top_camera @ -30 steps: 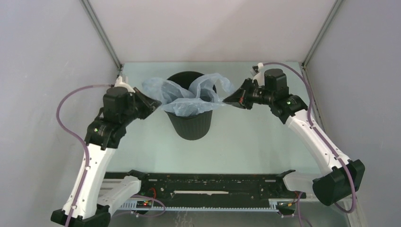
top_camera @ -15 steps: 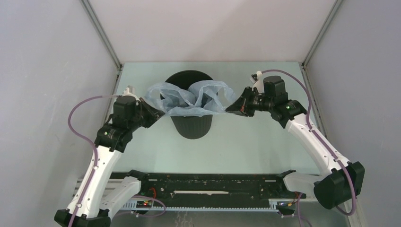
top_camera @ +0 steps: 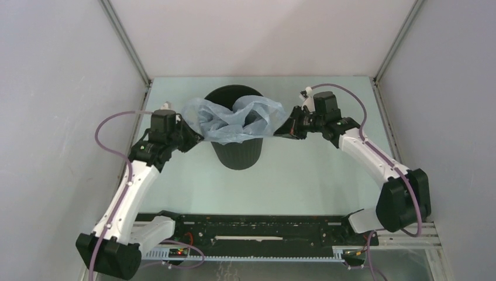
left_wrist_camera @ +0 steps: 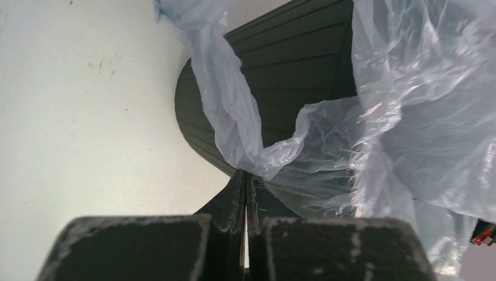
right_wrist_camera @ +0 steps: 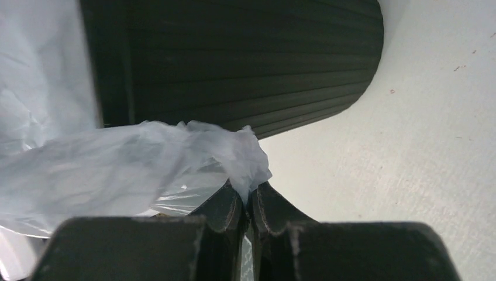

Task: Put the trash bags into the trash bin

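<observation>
Thin grey-blue film, the trash bag (top_camera: 234,120), is lying bunched across the mouth of the trash bin (top_camera: 237,155). It is stretching from one side to the other and sagging only a little into the opening, so most of it is sitting on or over the rim rather than inside.

The left hand (top_camera: 196,139) is pressing its fingers together on a twisted corner of the film, just beside the bin's left wall. The right hand (top_camera: 281,133) is pinching only a small tip of the film at the bin's right side, with its fingers almost together. That hold is looking slight.

The likeliest trouble is that tip slipping free while the bag is under tension. The film would then be springing toward the left and sliding down the outside of the bin onto the counter (top_camera: 316,181). Because the bag is spreading wider than the mouth, letting go at rim height is also risking it hanging over the edge. A hard sideways pull could be tipping the bin or tearing the film.

The left arm (top_camera: 131,187) is reaching forward and bending inward at the wrist, while the right arm (top_camera: 374,155) is mirroring it. Both hands are pointing at each other across the bin.
</observation>
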Robot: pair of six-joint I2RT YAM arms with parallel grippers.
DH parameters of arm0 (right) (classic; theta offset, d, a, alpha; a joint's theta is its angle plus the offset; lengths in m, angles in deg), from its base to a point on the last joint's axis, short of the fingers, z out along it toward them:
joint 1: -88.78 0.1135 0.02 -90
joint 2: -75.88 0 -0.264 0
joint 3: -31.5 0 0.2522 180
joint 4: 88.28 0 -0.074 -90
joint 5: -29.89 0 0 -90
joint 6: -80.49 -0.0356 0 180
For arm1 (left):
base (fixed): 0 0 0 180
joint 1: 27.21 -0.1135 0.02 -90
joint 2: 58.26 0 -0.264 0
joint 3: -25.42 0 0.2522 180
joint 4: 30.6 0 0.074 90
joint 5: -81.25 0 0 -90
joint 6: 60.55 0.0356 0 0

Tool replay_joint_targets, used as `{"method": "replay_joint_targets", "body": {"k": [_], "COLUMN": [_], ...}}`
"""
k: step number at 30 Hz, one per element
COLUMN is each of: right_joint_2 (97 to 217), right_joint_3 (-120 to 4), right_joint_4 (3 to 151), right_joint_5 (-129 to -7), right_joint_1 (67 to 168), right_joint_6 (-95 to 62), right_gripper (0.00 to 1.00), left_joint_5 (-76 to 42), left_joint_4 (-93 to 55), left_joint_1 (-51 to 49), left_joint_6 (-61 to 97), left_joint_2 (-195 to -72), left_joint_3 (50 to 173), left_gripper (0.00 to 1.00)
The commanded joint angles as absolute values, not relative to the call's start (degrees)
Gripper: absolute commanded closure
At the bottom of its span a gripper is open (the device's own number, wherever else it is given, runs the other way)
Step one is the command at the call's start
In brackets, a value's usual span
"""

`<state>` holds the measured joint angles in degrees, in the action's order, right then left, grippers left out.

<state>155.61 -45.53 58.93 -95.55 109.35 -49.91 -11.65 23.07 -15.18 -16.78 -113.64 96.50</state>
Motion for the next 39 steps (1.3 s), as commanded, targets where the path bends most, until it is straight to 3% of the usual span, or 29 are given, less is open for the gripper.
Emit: {"method": "replay_joint_targets", "body": {"k": [1, 5, 8, 13, 19, 24, 30, 34, 39], "right_joint_2": [158.47, 158.94, 157.43, 155.77, 148.61, 142.99, 141.03, 141.93, 150.82], "right_joint_3": [-45.28, -45.28, -45.32, -49.80, -52.52, -54.18, -57.34, -57.24, -62.34], "right_joint_4": [62.46, 62.16, 60.26, 50.53, 42.10, 40.62, 40.31, 50.43, 58.22], "right_joint_5": [-94.44, -95.43, -95.31, -98.38, -98.67, -97.81, -91.70, -89.25, -96.25], "right_joint_1": [107.84, 107.66, 107.31, 106.53, 106.53, 106.45, 106.41, 107.53, 107.20], "right_joint_6": [-46.25, -44.91, -43.63, -39.18, -30.52, -26.36, -23.63, -18.98, -14.53], "right_gripper": [0.88, 0.87, 0.77, 0.54, 0.28, 0.16, 0.10, 0.09, 0.12], "left_joint_5": [-11.12, -12.52, -12.58, -11.40, -10.91, -11.27, -9.58, -12.68, -19.51], "left_joint_4": [20.09, 21.04, 21.91, 28.63, 31.38, 32.99, 38.32, 34.00, 22.82], "left_joint_1": [-17.17, -17.28, -17.36, -17.45, -17.71, -18.15, -21.30, -26.84, -30.11], "left_joint_6": [-13.95, -13.08, -12.10, -8.08, -3.03, -3.02, -2.22, 0.11, 1.85], "left_joint_2": [-115.68, -116.83, -115.38, -114.07, -108.64, -103.97, -102.18, -103.76, -111.82], "left_joint_3": [95.16, 95.76, 95.71, 100.48, 99.98, 100.70, 107.59, 112.29, 113.79], "left_gripper": [1.00, 1.00, 0.95, 0.59, 0.29, 0.11, 0.01, 0.00, 0.00]}}
